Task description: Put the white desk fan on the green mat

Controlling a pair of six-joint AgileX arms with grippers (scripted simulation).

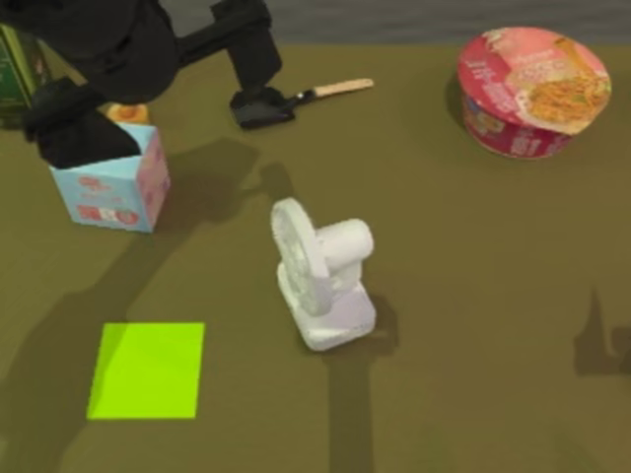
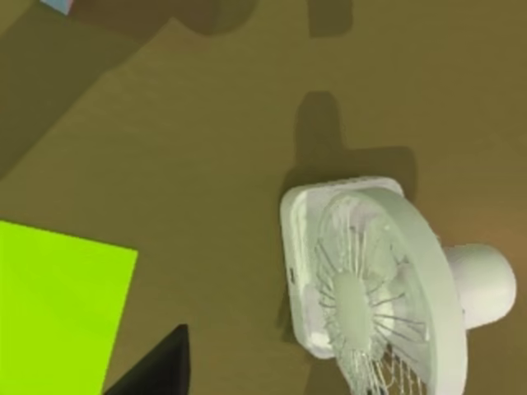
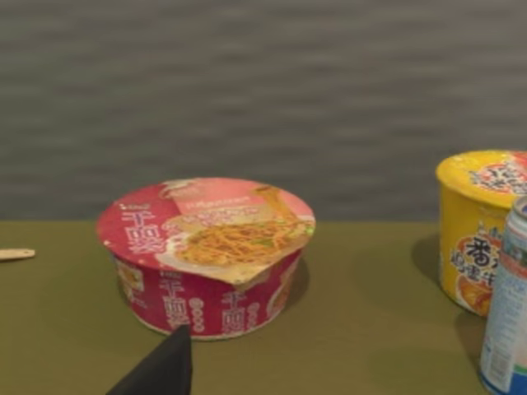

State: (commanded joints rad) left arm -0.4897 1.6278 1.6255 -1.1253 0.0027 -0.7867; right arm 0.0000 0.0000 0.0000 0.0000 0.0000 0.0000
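Note:
The white desk fan [image 1: 323,271] stands upright near the table's middle, its grilled head facing left. In the left wrist view the white desk fan [image 2: 370,288] shows grille-on. The green mat [image 1: 148,370] lies flat at the front left, apart from the fan, and a corner of the green mat [image 2: 58,304] shows in the left wrist view. My left gripper [image 1: 79,133] hangs high over the blue box at the back left, well away from the fan, open and holding nothing; one dark fingertip [image 2: 165,370] shows. My right arm is parked outside the top view, with one fingertip [image 3: 165,366] visible, open and holding nothing.
A blue and pink box [image 1: 113,187] stands under the left arm. A red noodle bowl [image 1: 532,89] sits at the back right, and a black scoop with a wooden handle [image 1: 296,99] at the back. A yellow cup [image 3: 482,222] and a can [image 3: 506,304] stand near the right gripper.

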